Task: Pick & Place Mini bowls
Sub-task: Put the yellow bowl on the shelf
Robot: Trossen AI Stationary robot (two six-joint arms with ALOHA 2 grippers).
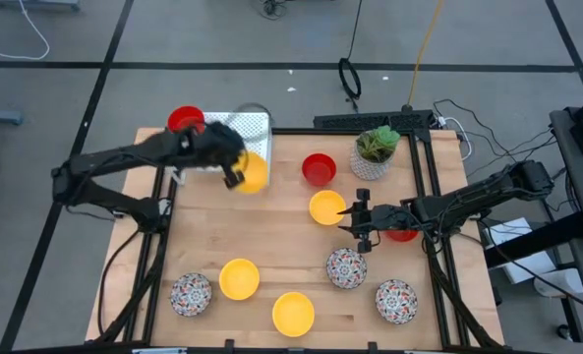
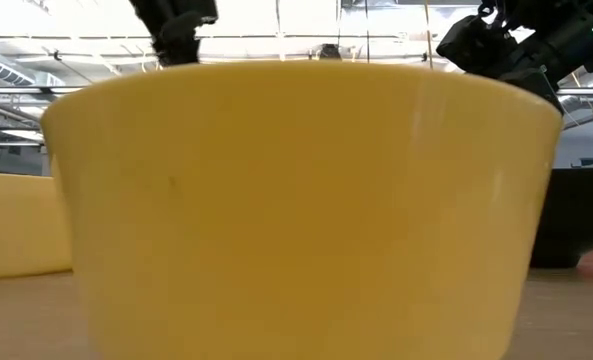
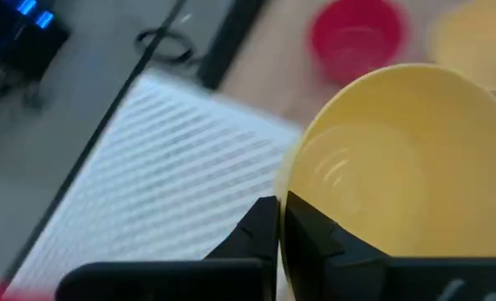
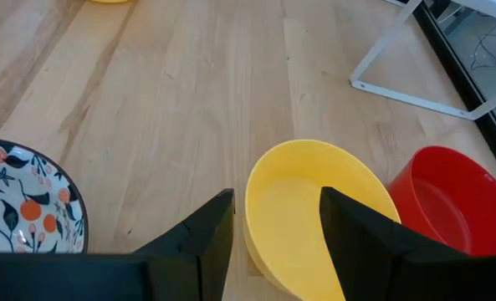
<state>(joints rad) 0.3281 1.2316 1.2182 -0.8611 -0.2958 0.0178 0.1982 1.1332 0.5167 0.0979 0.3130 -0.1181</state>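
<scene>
Left jaws: the left gripper is pinching the rim of a yellow bowl, fingers pressed together on its wall, at the far-left part of the table beside the white perforated rack.
Held bowl: it is hanging tilted from the jaws, its open side showing in the left wrist view, the rack lying just past it on the far side.
Right jaws: the right gripper is standing part open, one finger outside and one inside the near rim of a second yellow bowl, not yet closing.
Key relation: that bowl is sitting directly ahead of the right jaws, right of table centre, a red bowl just beside it; the right arm is far nearer to it than the left.
Judgement: the left arm is probably carrying its bowl toward the rack, where another red bowl is already sitting at the far-left corner.
Still waiting: two yellow bowls and three speckled bowls are lying along the near edge.
</scene>
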